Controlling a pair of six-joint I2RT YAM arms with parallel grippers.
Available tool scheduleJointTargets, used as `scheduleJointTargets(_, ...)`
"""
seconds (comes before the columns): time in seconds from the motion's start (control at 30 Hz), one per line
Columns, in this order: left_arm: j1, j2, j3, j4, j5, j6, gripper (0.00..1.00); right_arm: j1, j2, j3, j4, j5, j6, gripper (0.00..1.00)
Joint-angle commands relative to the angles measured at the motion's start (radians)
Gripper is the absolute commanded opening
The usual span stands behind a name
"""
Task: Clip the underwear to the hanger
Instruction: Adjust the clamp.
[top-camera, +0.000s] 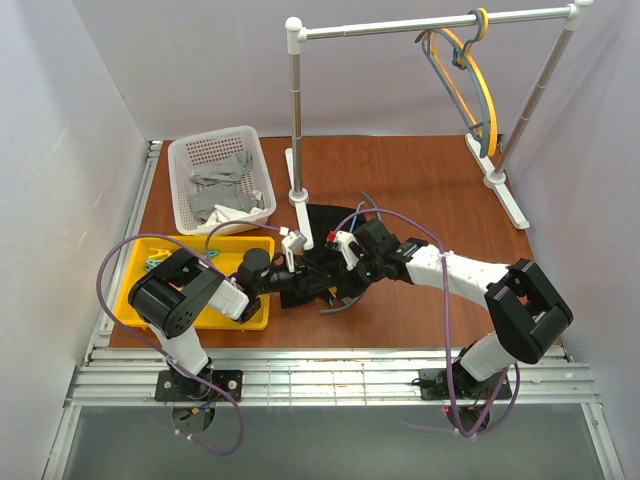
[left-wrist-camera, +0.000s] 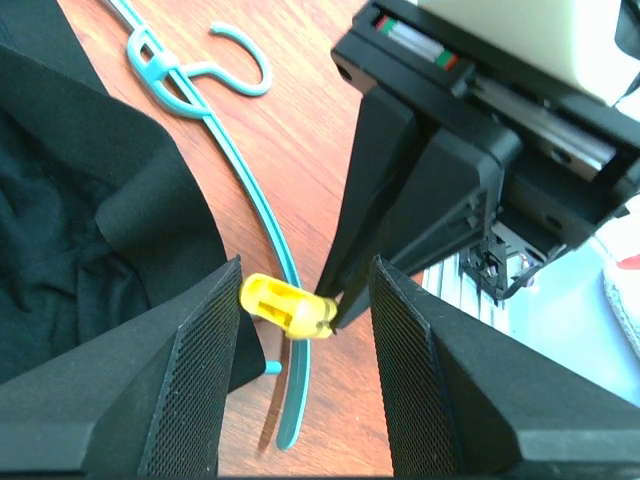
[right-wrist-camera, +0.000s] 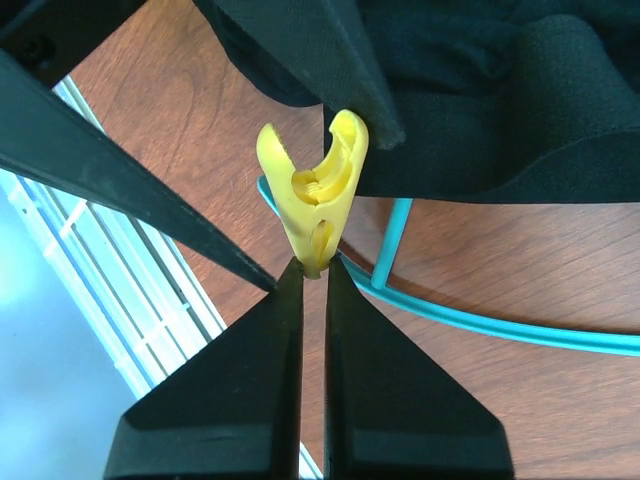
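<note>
The right gripper pinched a yellow clip by its tail (mouth gaping upward) at the black underwear edge, the teal hanger lying on the table behind.

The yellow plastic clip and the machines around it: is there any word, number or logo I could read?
None can be read. The yellow plastic clip is plain, as are the thin teal plastic hanger and the black fabric underwear. The small red and green marks in the left wrist view are colour patches, not letters.
</note>
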Motion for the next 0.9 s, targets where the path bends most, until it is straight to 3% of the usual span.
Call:
scheduleJointTargets(0.0,-0.008,0.003,-0.031,0.081,0.043,-0.020,0.45,0.001,-0.019,0.030,0.063,-0.010,-0.009,0.01)
scheduleJointTargets(0.53,-0.007,-0.006,-0.058,0.166,0.001,-0.048,0.46,0.004,-0.081,-0.029,0.100,-0.064,0.025,0.01)
scheduleJointTargets(0.7,-0.007,-0.003,-0.074,0.284,0.023,-0.094,0.46,0.004,-0.068,-0.032,0.118,-0.074,0.025,0.01)
scheduleJointTargets(0.8,-0.007,0.000,-0.090,0.334,0.020,-0.111,0.44,0.004,-0.059,-0.032,0.126,-0.084,0.028,0.01)
scheduleJointTargets(0.87,-0.007,0.010,-0.088,0.338,0.023,-0.114,0.37,0.004,-0.059,-0.033,0.126,-0.081,0.027,0.01)
